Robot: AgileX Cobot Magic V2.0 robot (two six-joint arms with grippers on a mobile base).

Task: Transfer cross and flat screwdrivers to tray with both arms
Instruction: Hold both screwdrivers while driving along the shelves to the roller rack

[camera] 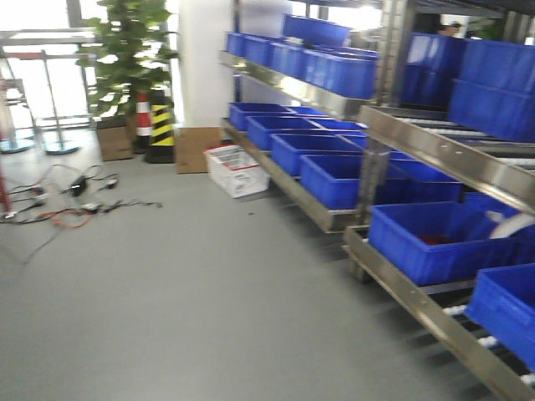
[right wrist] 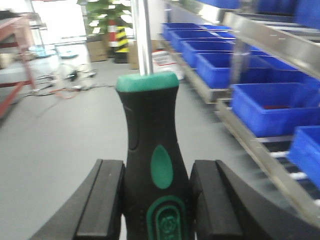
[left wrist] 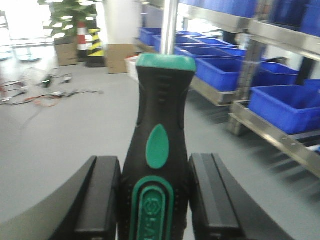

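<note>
floor (camera: 209,292): grey | on it: cables (camera: 67,205), cardboard box (camera: 196,149), white crate (camera: 236,170) | steel racks (camera: 301,196): blue bins (camera: 334,180)

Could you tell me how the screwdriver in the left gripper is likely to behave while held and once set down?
Probably stiff: the screwdriver has a straight metal shaft and moulded handle. The handle looks rubbery and ribbed, so it likely won't slip between the left gripper's pads. Its rounded body may roll once released.

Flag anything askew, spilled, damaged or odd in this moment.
Nothing wrong with the grasps: the left arm's screwdriver and the right arm's screwdriver each sit straight between closed jaws. The only untidy thing is a tangle of cables loose on the floor. No tray is in view.
</note>
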